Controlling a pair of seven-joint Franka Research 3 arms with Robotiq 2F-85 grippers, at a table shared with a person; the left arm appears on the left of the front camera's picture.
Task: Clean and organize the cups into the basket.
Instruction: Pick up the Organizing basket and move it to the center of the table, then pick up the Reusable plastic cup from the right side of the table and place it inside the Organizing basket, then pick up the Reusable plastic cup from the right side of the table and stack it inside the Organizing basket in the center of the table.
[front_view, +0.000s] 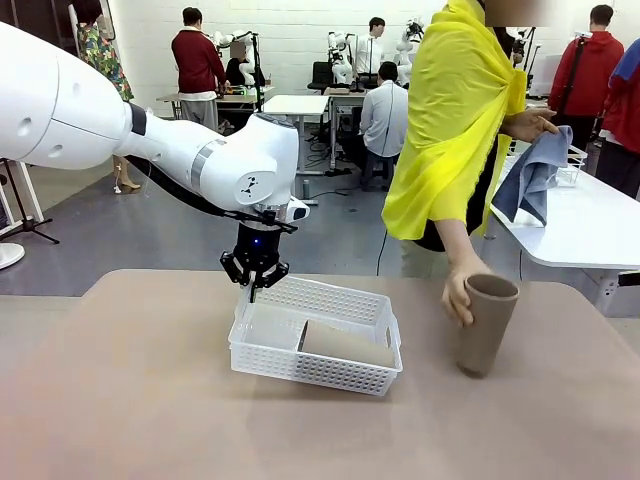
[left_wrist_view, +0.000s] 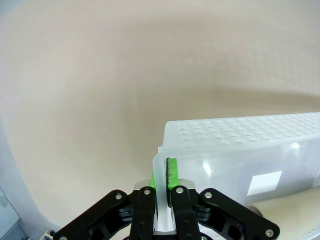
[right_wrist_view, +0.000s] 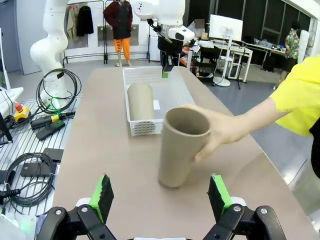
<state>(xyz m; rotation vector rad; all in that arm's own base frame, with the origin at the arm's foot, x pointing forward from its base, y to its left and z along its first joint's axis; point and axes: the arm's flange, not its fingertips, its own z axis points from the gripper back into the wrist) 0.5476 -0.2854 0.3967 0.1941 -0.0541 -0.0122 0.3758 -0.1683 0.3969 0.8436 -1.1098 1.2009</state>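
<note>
The white lattice basket (front_view: 316, 340) sits mid-table, and my left gripper (front_view: 254, 287) is shut on the rim of its far left corner. In the left wrist view the green pads (left_wrist_view: 173, 173) pinch the basket's wall (left_wrist_view: 240, 135). One tan-brown cup (front_view: 347, 344) lies on its side inside the basket (right_wrist_view: 172, 92), seen too in the right wrist view (right_wrist_view: 140, 100). A second tan cup (front_view: 487, 324) stands upright on the table at the right, with the person's hand (front_view: 459, 292) around it. My right gripper (right_wrist_view: 162, 196) is open, well back from that upright cup (right_wrist_view: 182, 146).
The person in yellow (front_view: 450, 120) stands at the far right side and holds a blue cloth (front_view: 533, 176) in the other hand. A white side table (front_view: 590, 230) lies behind on the right. Cables (right_wrist_view: 30, 170) lie on a bench beside the table.
</note>
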